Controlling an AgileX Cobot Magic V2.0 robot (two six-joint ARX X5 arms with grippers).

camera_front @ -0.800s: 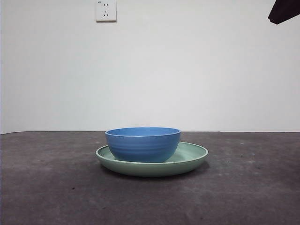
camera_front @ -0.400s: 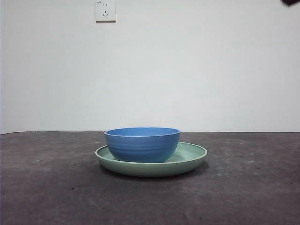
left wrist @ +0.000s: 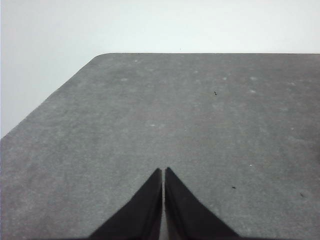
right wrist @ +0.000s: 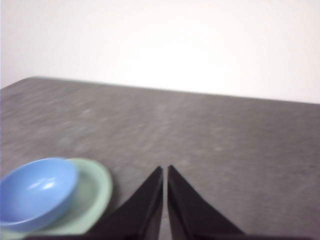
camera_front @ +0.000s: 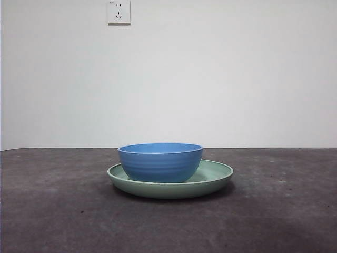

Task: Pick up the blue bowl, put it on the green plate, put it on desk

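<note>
— Blue bowl [camera_front: 160, 162], where does it sit?
— Upright inside the green plate [camera_front: 215, 177], a bit left of the plate's middle, and the plate lies flat on the desk [camera_front: 58, 211], about mid-table.
— Any arm near it?
— None in the front view. The right gripper [right wrist: 165, 169] hangs above bare desk with the bowl and plate off to one side, apart from it; its jaws are pressed together, holding nothing.
— And the left gripper [left wrist: 163, 171]?
— Over a bare stretch near a desk corner, jaws closed on nothing too.
— Anything else?
— A white wall socket [camera_front: 119, 11] high on the far wall.
</note>
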